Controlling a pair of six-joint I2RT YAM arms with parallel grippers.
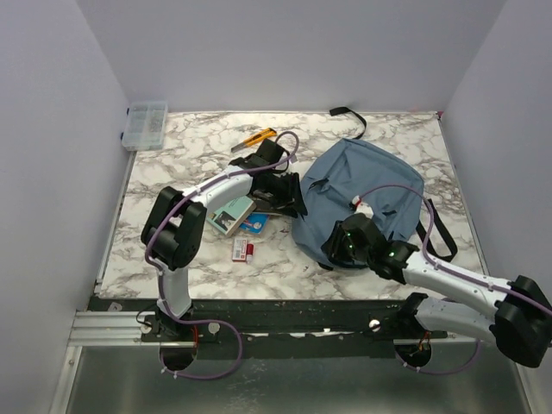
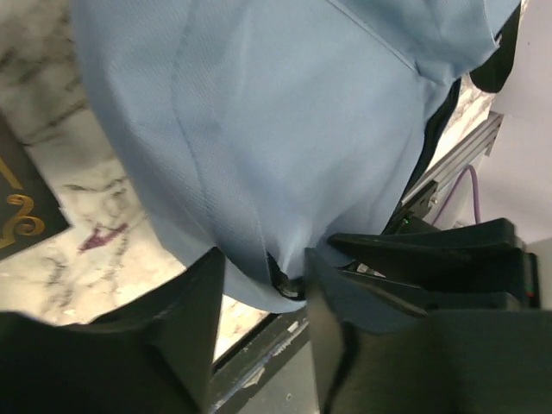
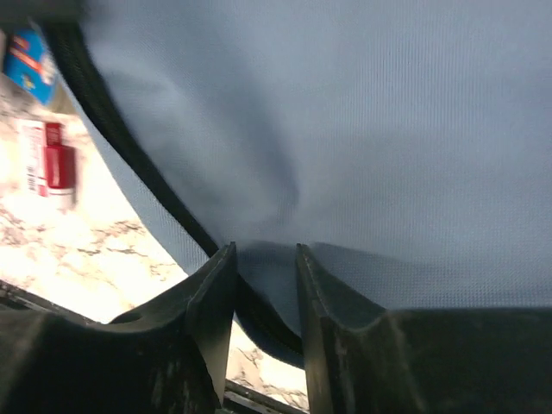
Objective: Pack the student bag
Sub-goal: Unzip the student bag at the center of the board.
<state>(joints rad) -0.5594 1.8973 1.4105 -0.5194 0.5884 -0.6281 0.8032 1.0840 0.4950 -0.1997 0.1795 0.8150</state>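
Observation:
The student bag (image 1: 362,194) lies flat on the marble table, right of centre; it is dusty blue with black straps. My left gripper (image 1: 297,207) is at the bag's left edge. In the left wrist view the gripper (image 2: 263,280) has a fold of the bag (image 2: 285,129) with a dark zipper piece (image 2: 289,285) between its jaws. My right gripper (image 1: 335,247) is at the bag's near left edge. In the right wrist view the gripper (image 3: 263,259) is opening around puckered blue cloth (image 3: 345,129) next to a black seam.
Left of the bag lie a dark book (image 1: 272,203), a teal box (image 1: 231,216), a blue card (image 1: 256,223) and a red and white item (image 1: 242,250). An orange utility knife and a clear organiser box (image 1: 144,125) sit further back. A black strap (image 1: 349,116) trails behind the bag.

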